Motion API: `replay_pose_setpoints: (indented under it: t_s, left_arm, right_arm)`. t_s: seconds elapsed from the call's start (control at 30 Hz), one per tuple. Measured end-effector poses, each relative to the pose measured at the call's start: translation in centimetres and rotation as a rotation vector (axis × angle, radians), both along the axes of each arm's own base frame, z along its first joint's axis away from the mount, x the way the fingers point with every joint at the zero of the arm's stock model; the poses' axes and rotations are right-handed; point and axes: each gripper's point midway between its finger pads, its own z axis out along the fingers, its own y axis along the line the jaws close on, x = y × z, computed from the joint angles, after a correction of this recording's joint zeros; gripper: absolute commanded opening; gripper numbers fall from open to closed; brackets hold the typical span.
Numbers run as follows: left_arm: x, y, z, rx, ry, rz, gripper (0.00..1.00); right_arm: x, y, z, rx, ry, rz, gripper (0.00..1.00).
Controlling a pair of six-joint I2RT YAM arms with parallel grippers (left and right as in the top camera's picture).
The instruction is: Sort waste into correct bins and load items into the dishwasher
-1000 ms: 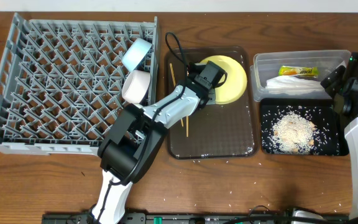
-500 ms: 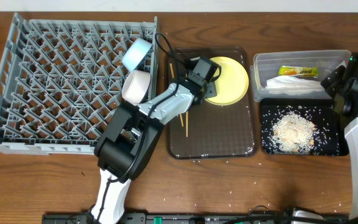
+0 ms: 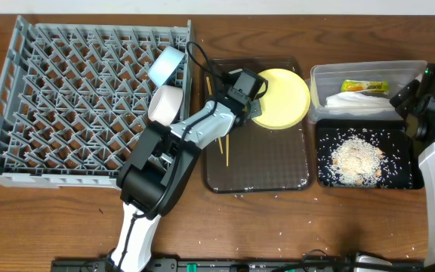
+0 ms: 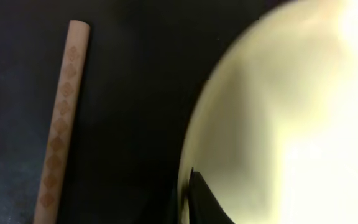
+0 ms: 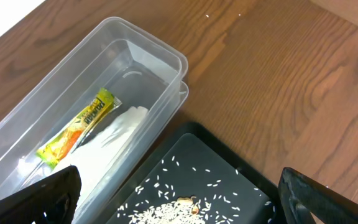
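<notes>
The round yellow plate (image 3: 284, 98) lies at the back of the dark brown tray (image 3: 270, 170), its right edge over the tray's rim. My left gripper (image 3: 249, 97) is shut on the plate's left rim; in the left wrist view one dark finger (image 4: 199, 202) lies on the plate (image 4: 284, 118). A wooden chopstick (image 4: 59, 124) lies to the left; the pair (image 3: 222, 143) rests on the tray. A light blue bowl (image 3: 166, 63) and a white bowl (image 3: 165, 104) stand in the grey dish rack (image 3: 66, 98). My right gripper (image 5: 179, 205) is open above the black tray (image 5: 229, 180).
The clear tub (image 3: 368, 72) holds the yellow-green wrapper (image 5: 79, 124) and the white napkin (image 5: 114, 146). The black tray (image 3: 331, 177) holds a heap of rice crumbs (image 3: 357, 159). Loose rice grains (image 3: 278, 249) lie on the wooden table to the right of the tub and black tray.
The yellow plate has shifted right, toward the clear tub, with the left gripper on its rim. The left gripper moved a little toward the back of the table. The right arm has not moved.
</notes>
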Motion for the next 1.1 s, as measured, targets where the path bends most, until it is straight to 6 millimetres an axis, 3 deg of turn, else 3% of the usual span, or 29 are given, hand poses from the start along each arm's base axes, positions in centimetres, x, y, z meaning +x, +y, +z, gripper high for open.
replay_pose_setpoints:
  t_s: [0.33,0.5,0.6,0.73,0.77,0.8,0.83,0.9,1.03,1.1]
  left_arm:
    - [0.5,0.6,0.1,-0.023,0.011,0.005,0.07]
    - [0.6,2.6,1.0,0.019,-0.001,-0.029,0.07]
    - [1.1,2.9,3.6,0.015,-0.054,-0.053,0.07]
    - [1.6,2.8,8.5,0.008,-0.16,-0.108,0.08]
    - [1.7,2.9,10.5,0.011,-0.207,-0.135,0.07]
    - [1.8,3.1,11.6,0.013,-0.234,-0.148,0.11]
    - [1.9,3.4,12.9,0.016,-0.261,-0.155,0.29]
    - [1.9,3.8,13.4,0.018,-0.266,-0.15,0.45]
    - [1.3,4.2,11.8,0.001,-0.192,-0.095,0.54]
    - [1.2,3.9,10.0,-0.009,-0.147,-0.063,0.55]
  right_arm:
    - [0.0,0.0,0.0,0.0,0.0,0.0,0.99]
    - [0.0,0.0,0.0,0.0,0.0,0.0,0.99]
    - [0.0,0.0,0.0,0.0,0.0,0.0,0.99]
    - [0.0,0.0,0.0,0.0,0.0,0.0,0.99]
    - [0.0,0.0,0.0,0.0,0.0,0.0,0.99]
    - [0.0,0.0,0.0,0.0,0.0,0.0,0.99]
    - [0.0,0.0,0.0,0.0,0.0,0.0,0.99]
    - [0.0,0.0,0.0,0.0,0.0,0.0,0.99]
    - [0.0,0.0,0.0,0.0,0.0,0.0,0.99]
    - [0.0,0.0,0.0,0.0,0.0,0.0,0.99]
